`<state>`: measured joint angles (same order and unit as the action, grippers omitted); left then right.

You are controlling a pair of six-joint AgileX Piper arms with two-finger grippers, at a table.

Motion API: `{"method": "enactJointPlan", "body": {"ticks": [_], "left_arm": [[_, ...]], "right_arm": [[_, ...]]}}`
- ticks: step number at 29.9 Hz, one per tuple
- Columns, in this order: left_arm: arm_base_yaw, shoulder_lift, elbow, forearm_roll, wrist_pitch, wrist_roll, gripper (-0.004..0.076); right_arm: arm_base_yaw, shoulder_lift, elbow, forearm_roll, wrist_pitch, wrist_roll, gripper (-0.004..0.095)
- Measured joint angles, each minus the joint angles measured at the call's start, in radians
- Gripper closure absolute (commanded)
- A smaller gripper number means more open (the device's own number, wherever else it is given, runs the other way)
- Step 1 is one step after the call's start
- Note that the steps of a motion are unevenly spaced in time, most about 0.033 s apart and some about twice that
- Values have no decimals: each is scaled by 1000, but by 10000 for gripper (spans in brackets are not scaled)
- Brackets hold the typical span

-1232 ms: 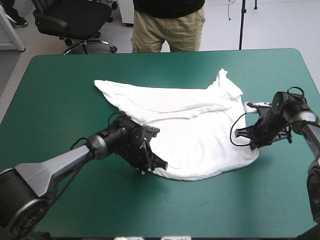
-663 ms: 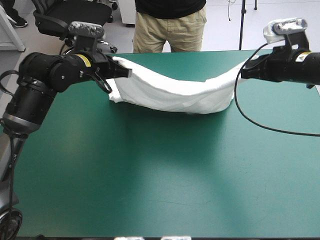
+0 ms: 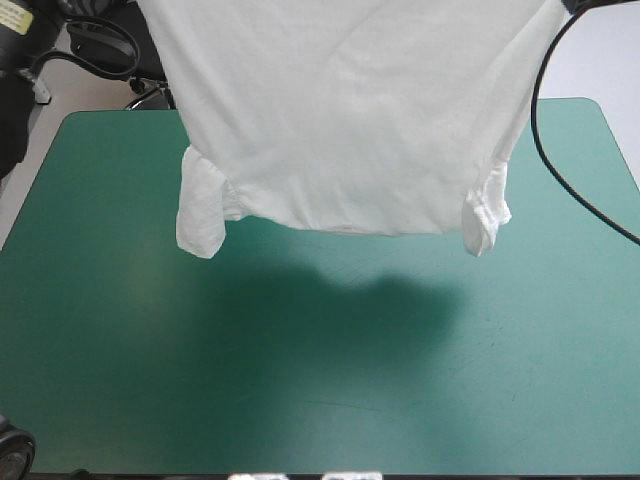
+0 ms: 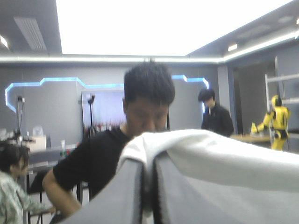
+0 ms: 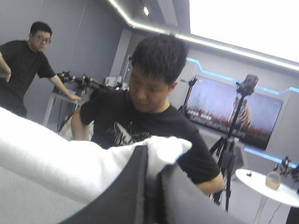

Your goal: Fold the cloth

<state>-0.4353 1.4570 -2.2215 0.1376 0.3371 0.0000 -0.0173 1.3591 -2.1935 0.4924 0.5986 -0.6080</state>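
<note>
Left gripper (image 4: 148,163): two black fingers (image 4: 124,196), all but closed into one pointed arch, with a fold of the white T-shirt (image 4: 224,154) pinched between them. The cloth wraps over the fingertips and runs off to one side as a thick rolled edge.

Right gripper (image 5: 153,161): two black fingers (image 5: 131,186), likewise drawn nearly together, a bunched corner of the same garment clamped between them and bulging just past the tips. From there a white band stretches away to the side.

Count: two grippers, four fingers, one T-shirt, each gripper holding one upper corner.

High view: the T-shirt is lifted and spread wide as a single flat sheet, hanging above the far half of the table (image 3: 320,420); its upper edge runs out of the picture. Two short sleeves dangle at the lower corners, one toward the table's left (image 3: 200,215), one toward its right (image 3: 485,212). One broad shadow (image 3: 380,300) lies on the teal-green cover beneath the lower edge.
</note>
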Motion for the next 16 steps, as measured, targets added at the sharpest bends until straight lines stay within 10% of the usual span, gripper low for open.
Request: {"method": "enactJointPlan", "body": {"ticks": [16], "left_arm": [[-1, -24, -44, 32, 13, 37, 741]], "right_arm": [[1, 23, -124, 44, 62, 3, 925]]}}
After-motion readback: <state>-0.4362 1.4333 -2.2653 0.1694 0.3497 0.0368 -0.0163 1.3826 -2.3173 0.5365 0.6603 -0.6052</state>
